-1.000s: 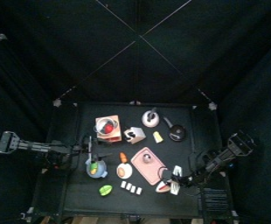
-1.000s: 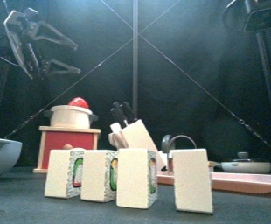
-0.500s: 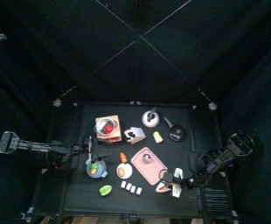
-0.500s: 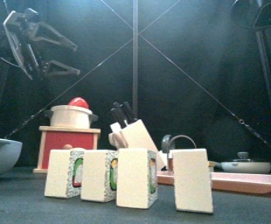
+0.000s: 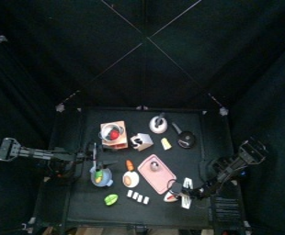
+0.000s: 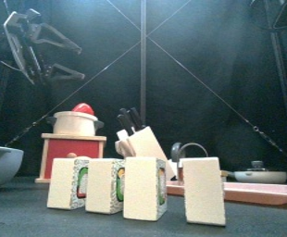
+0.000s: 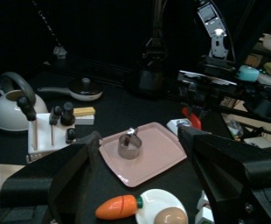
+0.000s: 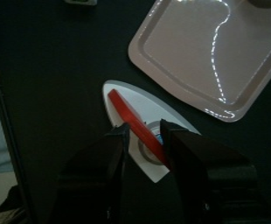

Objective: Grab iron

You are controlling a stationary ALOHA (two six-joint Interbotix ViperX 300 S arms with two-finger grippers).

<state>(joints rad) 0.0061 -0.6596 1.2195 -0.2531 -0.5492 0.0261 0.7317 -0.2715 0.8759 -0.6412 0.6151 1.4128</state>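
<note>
Counter (image 5: 77, 165) crowded with toys. Pink board (image 8: 214, 48) near front right. Iron (image 8: 144, 136), red handle up, just beside board's corner. Right end effector (image 8: 146, 149) spread wide, straddling handle, not yet clenched. Left end effector (image 7: 135, 179) open, idle over counter's left side. Step: final approach. Next: lower, close on handle.

Lying flat on the bench just beside the pink board (image 8: 208, 48), off one of its corners: the iron (image 8: 144, 122), small, pale, teardrop-shaped. Tapering to a rounded point directed away from the hand. Carrying a red handle along its middle, rising above the body. Showing near the board's lower right corner from above (image 5: 178, 192).
</note>
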